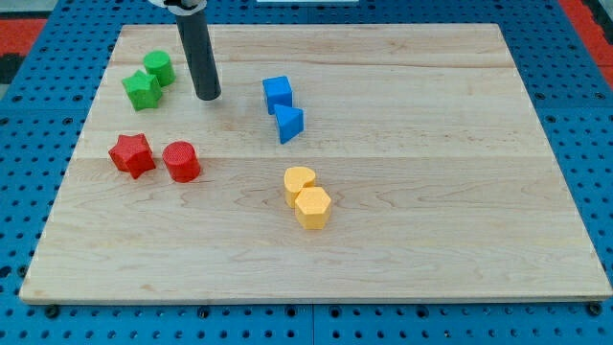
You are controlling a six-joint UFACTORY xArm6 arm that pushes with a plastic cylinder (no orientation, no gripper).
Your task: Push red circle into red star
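The red circle (181, 161) sits on the wooden board at the view's left, just right of the red star (131, 154). A narrow gap shows between them. My tip (208, 96) stands on the board above and slightly right of the red circle, well apart from it. It is right of the green blocks and touches no block.
A green circle (159, 68) and a green star (142, 90) sit together at the top left. A blue cube (278, 92) and a blue triangle (288, 124) sit near the centre top. A yellow heart (299, 181) and a yellow hexagon (312, 207) sit at the centre. The board (460, 192) lies on a blue perforated table.
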